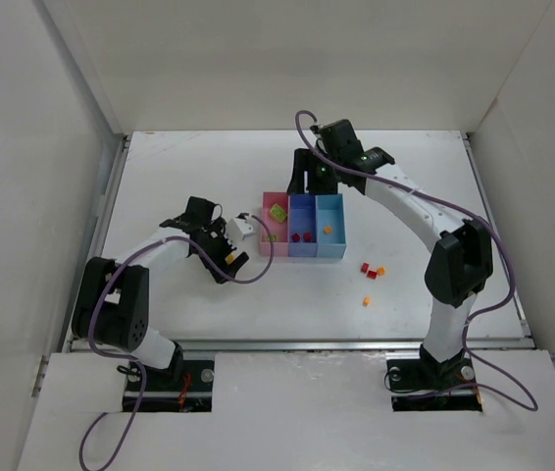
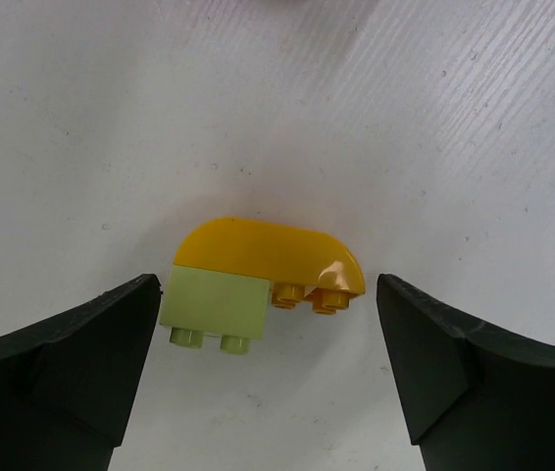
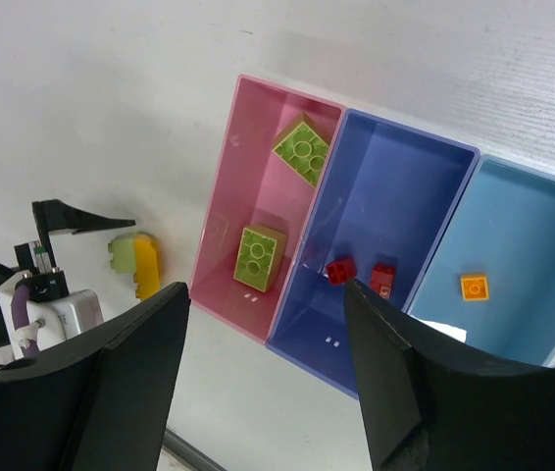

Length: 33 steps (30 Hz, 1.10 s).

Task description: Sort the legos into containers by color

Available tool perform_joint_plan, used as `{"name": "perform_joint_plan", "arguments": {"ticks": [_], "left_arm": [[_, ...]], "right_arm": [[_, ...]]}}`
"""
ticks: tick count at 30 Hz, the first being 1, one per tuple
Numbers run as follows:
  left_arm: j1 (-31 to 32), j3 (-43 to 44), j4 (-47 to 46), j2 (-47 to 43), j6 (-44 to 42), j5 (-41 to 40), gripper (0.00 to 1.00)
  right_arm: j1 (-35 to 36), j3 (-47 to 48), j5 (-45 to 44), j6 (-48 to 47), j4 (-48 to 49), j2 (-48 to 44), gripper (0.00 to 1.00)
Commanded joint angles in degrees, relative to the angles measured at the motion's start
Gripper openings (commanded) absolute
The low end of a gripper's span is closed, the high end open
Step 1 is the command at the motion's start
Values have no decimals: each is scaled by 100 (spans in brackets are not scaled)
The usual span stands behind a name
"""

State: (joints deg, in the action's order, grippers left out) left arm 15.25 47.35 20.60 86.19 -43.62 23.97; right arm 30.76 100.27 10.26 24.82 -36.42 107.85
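The left gripper is spread wide and holds nothing. Its two dark fingers sit at the lower left and lower right of the left wrist frame, astride a pair of legos, with table showing on both sides of the pair. The pair lies at centre frame: a yellow-green brick pressed against a yellow brick with a rounded top. Both lie on their sides, studs toward the bottom edge. Whether the two are clipped together or merely touching cannot be told. In the top view this pair lies just left of the pink bin. The right gripper is partly open and empty, above the row of containers. The pink bin holds two yellow-green bricks, the blue-violet bin two red bricks, and the light blue bin one orange brick. Handling estimate: the bricks are rigid, glossy moulded plastic, very light and not fragile, so only light closing force should be needed. The yellow brick's curved, shiny face is a poor seat for a finger and is likely to squirt out. Take hold on flat, opposed side walls, low and centred. A squeeze across the whole pair would probably lift both colours together. Isolate the yellow-green brick first, since by colour match it belongs in the pink bin.
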Motion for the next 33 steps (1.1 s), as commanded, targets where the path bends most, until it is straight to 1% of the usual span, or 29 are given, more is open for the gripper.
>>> {"name": "perform_joint_plan", "arguments": {"ticks": [1, 2, 3, 4, 6, 10, 11, 13, 15, 18, 20, 21, 25, 26, 29, 30, 31, 32, 33], "left_arm": [[-13, 28, 189, -32, -138, 91, 91], [-13, 28, 190, -32, -138, 91, 94], [-13, 141, 268, -32, -138, 91, 96], [-13, 195, 391, -32, -208, 91, 100], [-91, 370, 567, -198, -366, 196, 100], [-320, 766, 1304, -498, -1314, 626, 100], [-320, 828, 1619, -550, -1734, 627, 100], [-320, 942, 1859, -621, -2079, 627, 100], [-373, 995, 2009, -673, -2291, 627, 96], [-426, 995, 1940, -674, -2292, 679, 91], [-426, 995, 1808, -525, -2239, 680, 87], [-426, 995, 1738, -464, -2143, 680, 84], [-426, 1118, 1659, -68, -1871, 566, 78], [-426, 1118, 1658, 2, -1792, 565, 78], [-295, 1118, 1263, 64, -1387, 513, 77], [-242, 1066, 1149, 64, -1282, 426, 75], [-137, 970, 1026, 64, -1159, 312, 69], [-136, 969, 816, 64, -1001, 145, 67], [-136, 890, 753, 64, -1000, 143, 64]], "right_arm": [[26, -34, -51, -74, 241, -282, 70], [26, -34, -51, -74, 241, -282, 70], [26, -34, -51, -126, 241, -282, 70], [26, -34, -51, -126, 241, -282, 70], [26, -34, -51, -126, 241, -282, 70], [26, -86, -51, -126, 188, -282, 70], [26, -139, -51, -126, 188, -335, 70], [26, -139, 2, -126, 188, -335, 70], [26, -191, 2, -179, 188, -335, 70], [26, -192, 2, -179, 241, -335, 70], [26, -192, 2, -179, 241, -335, 70], [26, -192, 2, -179, 241, -335, 70], [-27, -245, 2, -179, 241, -387, 70], [-27, -245, 2, -179, 241, -388, 70], [-27, -245, 2, -179, 241, -388, 70], [-27, -297, 2, -179, 241, -388, 70], [-27, -297, 2, -179, 241, -388, 70], [-27, -297, 2, -179, 241, -388, 70], [-27, -297, 2, -179, 241, -388, 70]]}}
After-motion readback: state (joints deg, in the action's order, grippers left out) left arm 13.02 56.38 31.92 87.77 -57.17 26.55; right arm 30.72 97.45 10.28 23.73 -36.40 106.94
